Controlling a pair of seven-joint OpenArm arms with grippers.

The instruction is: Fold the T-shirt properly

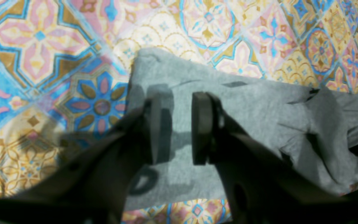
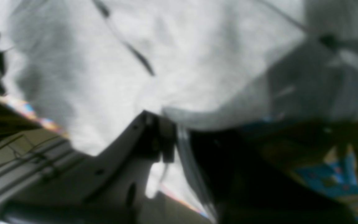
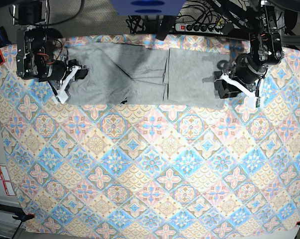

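The left gripper holds its jaws apart above the T-shirt, pinching nothing. The right gripper has its jaws drawn together on a fold of the T-shirt's edge. The T-shirt lies across the tablecloth toward twelve o'clock, folded into a long band, one gripper at each end.

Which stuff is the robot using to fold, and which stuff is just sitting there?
For the job: T-shirt, left gripper, right gripper.

Just there: patterned tablecloth, power strip, tangle of cables.
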